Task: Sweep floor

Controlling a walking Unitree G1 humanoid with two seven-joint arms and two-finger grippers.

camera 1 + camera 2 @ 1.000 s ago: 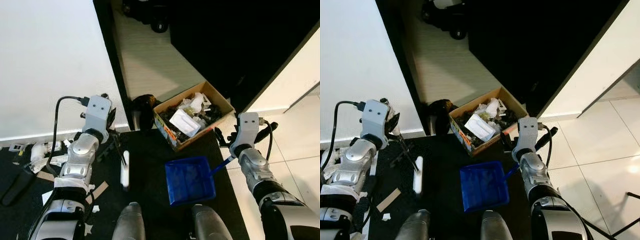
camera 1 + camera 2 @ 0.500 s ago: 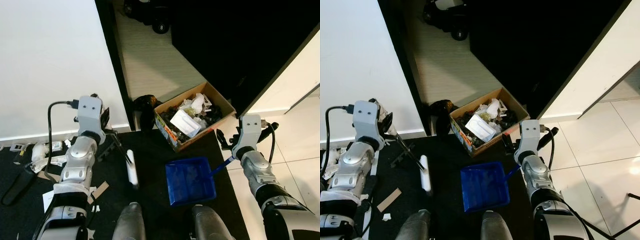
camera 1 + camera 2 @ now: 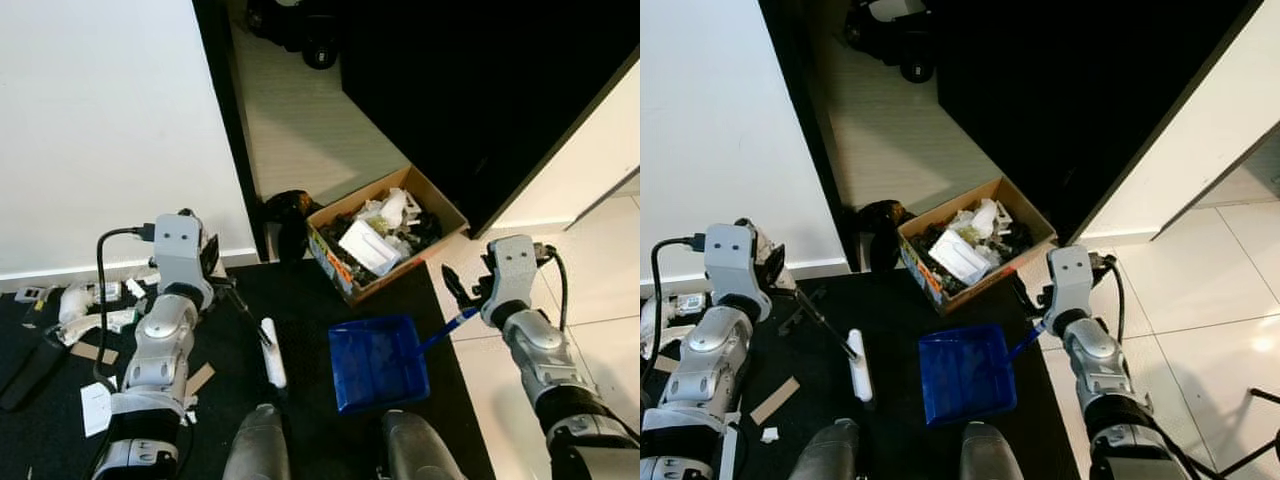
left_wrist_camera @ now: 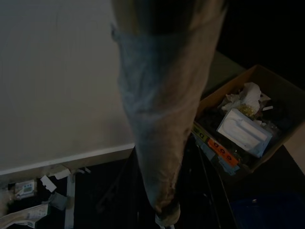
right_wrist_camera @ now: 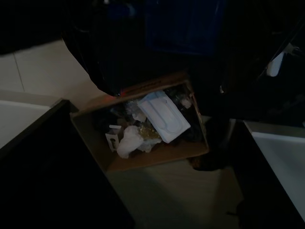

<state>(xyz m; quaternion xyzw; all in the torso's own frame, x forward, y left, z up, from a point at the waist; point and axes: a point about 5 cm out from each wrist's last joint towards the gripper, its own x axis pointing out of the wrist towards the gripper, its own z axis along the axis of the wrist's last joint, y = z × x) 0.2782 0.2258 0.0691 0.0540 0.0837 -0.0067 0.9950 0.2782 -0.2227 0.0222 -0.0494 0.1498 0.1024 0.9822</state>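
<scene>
- Eye views: left gripper (image 3: 222, 285) closed on the broom (image 3: 262, 335), its white head on the black mat (image 3: 300, 300); right gripper (image 3: 462, 296) open beside the blue dustpan (image 3: 377, 362) handle.
- Left wrist view: broom handle (image 4: 159, 119) fills the foreground.
- Right wrist view: cardboard box (image 5: 147, 124) of rubbish ahead.

A bright blue dustpan (image 3: 378, 362) lies on a black mat (image 3: 310, 300), its thin handle the same blue. At about one o'clock from it stands a tan cardboard box (image 3: 385, 240) (an orange-and-yellow label on its near side) holding white and dark litter. The brush head (image 3: 272, 353) is white. At three o'clock, glossy white floor tiles (image 3: 600, 270).
</scene>
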